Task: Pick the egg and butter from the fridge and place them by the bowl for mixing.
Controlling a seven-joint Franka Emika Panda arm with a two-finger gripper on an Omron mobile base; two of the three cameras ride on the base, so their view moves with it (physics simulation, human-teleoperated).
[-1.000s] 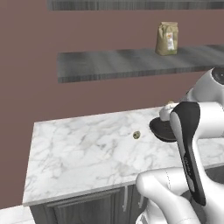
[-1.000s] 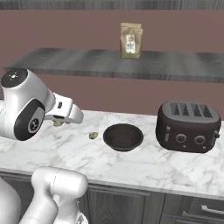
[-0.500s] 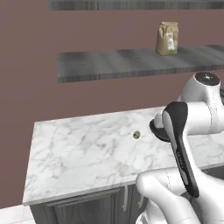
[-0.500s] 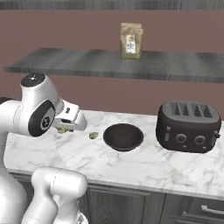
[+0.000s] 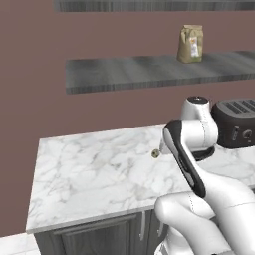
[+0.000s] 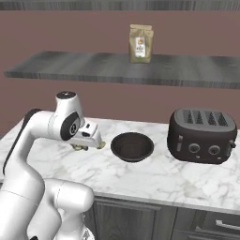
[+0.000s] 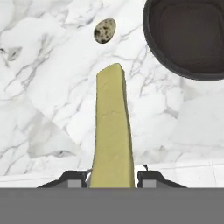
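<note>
The butter (image 7: 113,140), a long olive-yellow stick, is clamped at its near end in my gripper (image 7: 112,177) and points out over the marble counter (image 6: 154,178). Just past its tip lies the egg (image 7: 105,30), small and speckled, resting on the marble. The dark round bowl (image 7: 188,39) sits to the right of the egg and the butter tip. In the right base view my gripper (image 6: 82,146) hangs low over the counter, just left of the bowl (image 6: 132,146). The left base view has the egg (image 5: 155,154) beside my arm. The fridge is out of view.
A dark toaster (image 6: 201,136) stands right of the bowl. A grey wall shelf (image 6: 56,70) runs above the counter and carries a brown paper bag (image 6: 141,43). The counter's left end (image 5: 37,149) and front edge (image 5: 84,219) are near.
My hand has come down and moved right toward the egg and bowl, still holding the butter. The egg, the bowl and the toaster have not moved.
</note>
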